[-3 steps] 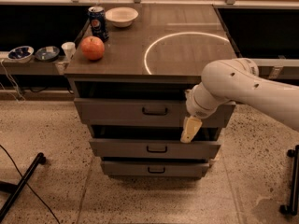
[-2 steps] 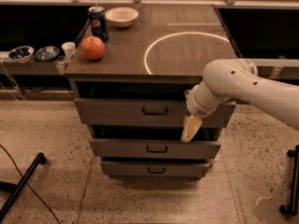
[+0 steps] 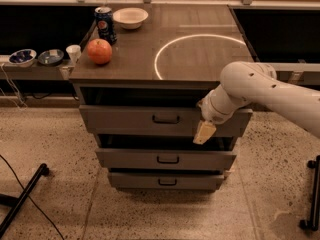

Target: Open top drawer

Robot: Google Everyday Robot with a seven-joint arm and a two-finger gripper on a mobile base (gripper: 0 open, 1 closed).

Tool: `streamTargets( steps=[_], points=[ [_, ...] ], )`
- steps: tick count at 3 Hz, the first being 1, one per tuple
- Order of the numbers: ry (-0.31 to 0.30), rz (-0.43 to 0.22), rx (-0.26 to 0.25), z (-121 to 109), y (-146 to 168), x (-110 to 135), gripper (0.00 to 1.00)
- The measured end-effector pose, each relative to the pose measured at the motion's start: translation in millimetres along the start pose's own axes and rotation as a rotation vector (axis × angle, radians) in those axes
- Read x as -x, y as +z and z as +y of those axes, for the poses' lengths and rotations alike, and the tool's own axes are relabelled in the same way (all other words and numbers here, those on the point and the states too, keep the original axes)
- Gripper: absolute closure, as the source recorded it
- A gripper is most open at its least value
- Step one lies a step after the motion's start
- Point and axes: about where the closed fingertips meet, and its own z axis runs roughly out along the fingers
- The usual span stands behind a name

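Note:
The top drawer (image 3: 130, 119) is the widest grey drawer, pulled out a little from under the counter, with a small black bar handle (image 3: 166, 119) centred on its front. A dark gap shows above its front. My gripper (image 3: 204, 132) hangs in front of the right part of the drawer front, to the right of the handle and apart from it, with a cream fingertip (image 3: 204, 132) pointing down over the lower edge. The white arm reaches in from the right.
The middle drawer (image 3: 165, 159) and the smallest drawer (image 3: 165, 181) stick out below. On the counter (image 3: 200, 59) stand an orange fruit (image 3: 99, 51), a soda can (image 3: 105, 24) and a white bowl (image 3: 130, 17). Small bowls (image 3: 22, 57) and a cup (image 3: 73, 52) sit on a shelf at left. A black stand leg (image 3: 22, 199) lies on the floor.

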Motion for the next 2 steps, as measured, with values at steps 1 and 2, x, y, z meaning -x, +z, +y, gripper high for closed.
streamTargets(
  steps=[1, 2],
  points=[
    [0.006, -0.009, 0.002, 0.2, -1.6, -1.8, 0.21],
    [-0.001, -0.019, 0.003, 13.5, -10.0, 0.0, 0.2]
  ],
)
